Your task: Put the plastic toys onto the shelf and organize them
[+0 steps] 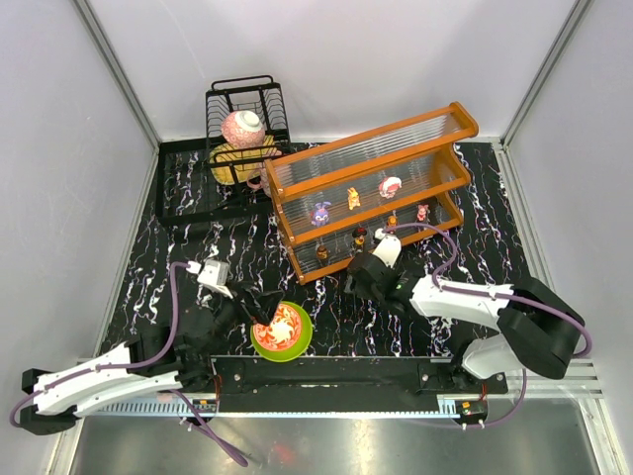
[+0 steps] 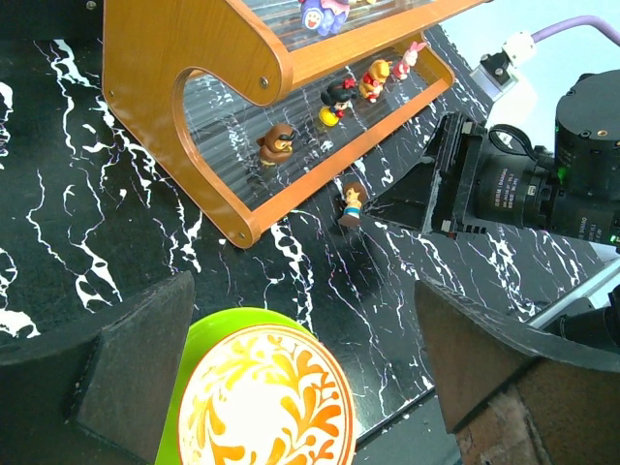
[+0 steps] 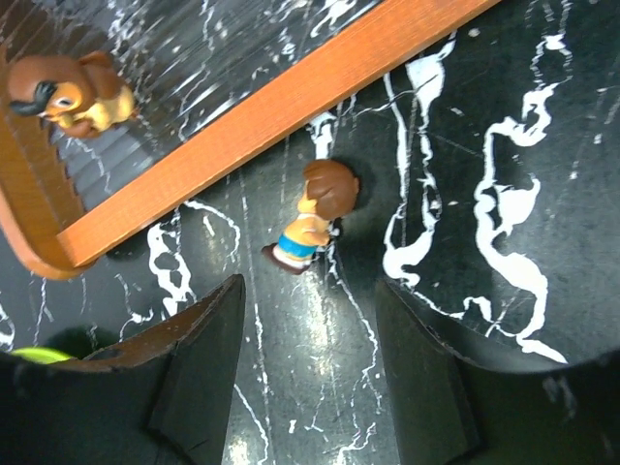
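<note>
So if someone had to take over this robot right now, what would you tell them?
Left gripper: open, empty, above the green-rimmed bowl.
Right gripper: open, empty, pointed at the brown-haired toy.
Done: several toys stand on both tiers of the shelf.
To do: the brown-haired toy sits on the table by the shelf's front rail; probably grasp and shelve it.

The shelf [image 1: 371, 188] sits mid-table [image 1: 475, 247], running at a slant. The wire dish rack [image 1: 269, 104] is right behind its left end, and the bowl [image 1: 282, 332] is out in front of that same end. Three figurines [image 1: 354, 198] stand on the middle tier, four more on the bottom tier. One loose figurine [image 3: 312, 215] is on the table, just in front of the bottom rail near the left end.
</note>
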Motion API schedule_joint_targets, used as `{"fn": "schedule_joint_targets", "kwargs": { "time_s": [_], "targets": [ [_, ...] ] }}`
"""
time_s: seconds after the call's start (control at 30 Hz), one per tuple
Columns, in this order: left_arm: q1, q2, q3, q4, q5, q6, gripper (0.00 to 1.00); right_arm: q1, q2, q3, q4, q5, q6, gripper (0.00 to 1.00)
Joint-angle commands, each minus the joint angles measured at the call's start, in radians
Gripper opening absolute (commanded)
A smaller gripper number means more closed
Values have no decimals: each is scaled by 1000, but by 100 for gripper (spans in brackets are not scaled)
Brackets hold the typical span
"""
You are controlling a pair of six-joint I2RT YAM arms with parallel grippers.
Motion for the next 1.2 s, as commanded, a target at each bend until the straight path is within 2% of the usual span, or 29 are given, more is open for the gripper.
{"fn": "schedule_joint_targets", "kwargs": {
  "time_s": [0.0,0.5,0.83,1.07,1.17],
  "targets": [
    [5,-21,26,0,-24,8,99,9,23,60,-63,145,51,61],
    [5,-98,26,-37,-37,23,99,6,160,116,-26,160,46,60],
    [5,-138,37,-64,-47,33,99,5,197,138,-12,173,35,59],
    [5,-151,35,-80,-42,30,99,3,168,80,-30,164,63,29],
    [5,-151,32,-81,-36,26,99,5,137,37,-30,142,71,24]
  ]
}}
